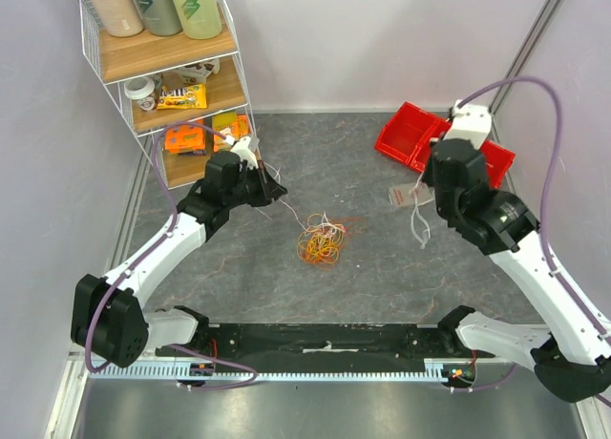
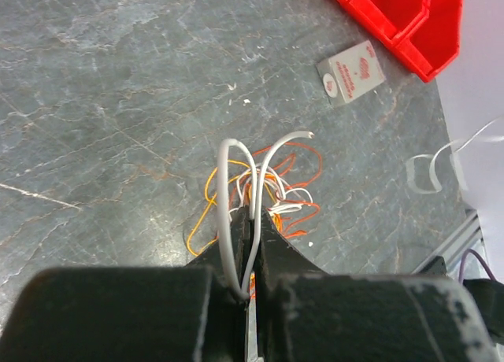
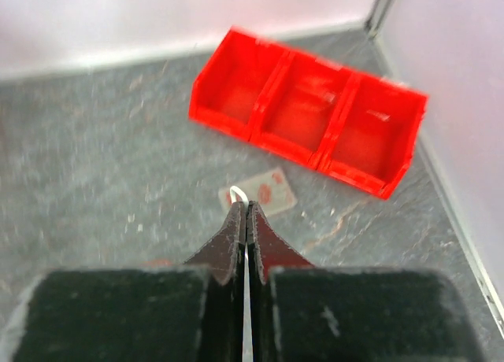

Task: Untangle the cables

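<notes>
The cables (image 1: pixel 322 242) lie as a small tangle of orange, yellow, white and red wires on the grey table, between the two arms. My left gripper (image 1: pixel 278 192) hangs to the tangle's upper left, shut on a white wire (image 2: pixel 233 164). That wire loops up out of the jaws and runs down toward the tangle (image 2: pixel 272 190). My right gripper (image 1: pixel 421 184) is off to the right of the tangle, shut on another white wire (image 1: pixel 418 225) that dangles below it. In the right wrist view only a small loop of this wire (image 3: pixel 236 194) shows at the fingertips (image 3: pixel 246 207).
A red three-compartment bin (image 1: pixel 420 136) stands at the back right. A small white card (image 1: pixel 401 196) lies in front of it. A wire shelf (image 1: pixel 172 76) with bottles and snack packs stands at the back left, close to my left gripper.
</notes>
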`<state>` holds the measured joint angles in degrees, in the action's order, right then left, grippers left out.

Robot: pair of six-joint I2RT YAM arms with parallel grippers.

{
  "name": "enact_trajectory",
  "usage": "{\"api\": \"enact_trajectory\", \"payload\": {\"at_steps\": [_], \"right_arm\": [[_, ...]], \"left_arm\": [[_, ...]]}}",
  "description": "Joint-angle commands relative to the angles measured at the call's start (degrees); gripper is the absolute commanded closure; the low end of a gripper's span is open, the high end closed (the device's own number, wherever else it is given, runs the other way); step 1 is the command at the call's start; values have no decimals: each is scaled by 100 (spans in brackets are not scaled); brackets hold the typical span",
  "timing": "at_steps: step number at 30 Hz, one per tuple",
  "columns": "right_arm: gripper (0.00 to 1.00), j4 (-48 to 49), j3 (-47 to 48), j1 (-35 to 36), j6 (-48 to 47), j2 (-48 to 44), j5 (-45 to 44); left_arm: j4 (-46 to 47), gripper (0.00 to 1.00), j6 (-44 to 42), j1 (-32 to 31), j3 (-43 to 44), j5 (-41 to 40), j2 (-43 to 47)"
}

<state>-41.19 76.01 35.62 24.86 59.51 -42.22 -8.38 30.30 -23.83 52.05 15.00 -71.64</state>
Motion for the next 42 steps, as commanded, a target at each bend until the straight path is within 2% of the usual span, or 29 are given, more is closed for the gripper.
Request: {"api": "enact_trajectory", "payload": {"at_steps": [1,6,11,15,19,24,31,42], "right_arm": [[100,340,923,-379,-280,288,-937],[100,620,1329,-1213,-622,842,-1131],[100,1375,1268,-2355,-851,1256,-1096],[100,1754,1293,-3243,-510,1572,-324],[100,1903,1513,-3735,-298,1985,99],[100,2168,1496,-3930,-245,2407,337],[100,2695,1092,-4124,45,2540,934],[100,2766,1495,-4300,247,2865,1259]], "left_arm": [[354,98,-25,-42,7,599,-26],[513,98,195,-60,33,1170,9],[618,98,362,-69,33,1523,62],[662,98,432,-77,24,1611,62],[662,98,467,-69,42,1681,53],[741,98,529,-69,16,1778,27],[812,98,591,-69,-2,1883,71],[821,98,643,-60,-37,1927,115]]}}
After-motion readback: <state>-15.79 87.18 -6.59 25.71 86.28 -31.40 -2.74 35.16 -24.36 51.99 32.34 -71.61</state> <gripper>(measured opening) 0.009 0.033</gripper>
